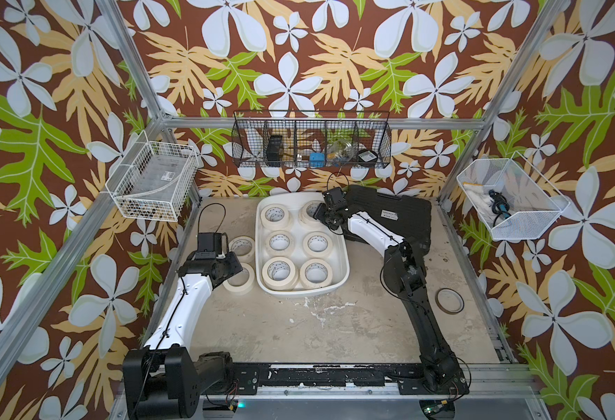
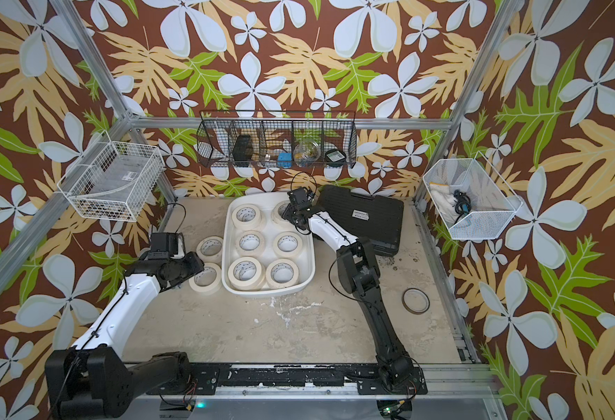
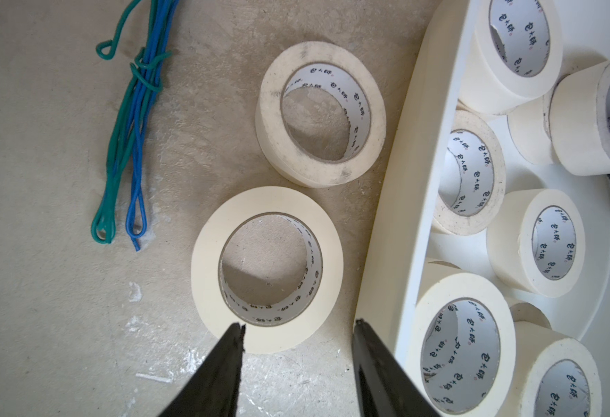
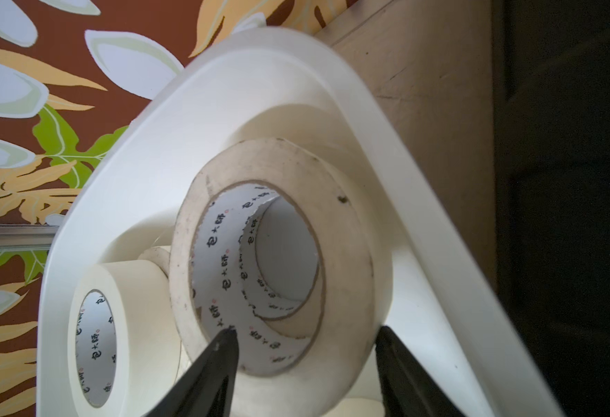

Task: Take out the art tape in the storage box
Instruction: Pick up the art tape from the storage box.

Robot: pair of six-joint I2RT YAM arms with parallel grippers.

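Left gripper point(image 3: 298, 332) hangs nose-down from a bent white forearm point(image 1: 186, 305), black wedge fingers parted and empty, over two cream rolls point(image 3: 206, 267) lying flat on the scuffed table point(image 1: 298, 327) just outside the storage box point(image 3: 412, 202). Inside that smooth, round-cornered white tub the art tape point(image 3: 505, 245) sits as stacked paper rings with printed white cores. Farther back, the right gripper point(image 4: 305, 332), arm point(image 1: 371, 228) stretched long, stands spread astride the top roll point(image 4: 347, 252) in the far corner: one finger in the core, one outside, not yet clamped.

Tape rolls point(image 1: 280, 242) in storage box point(image 1: 298, 292) mid-table point(image 1: 298, 327); two rolls point(image 3: 206, 267) just left of it, hard case point(image 1: 389, 214) behind-right.
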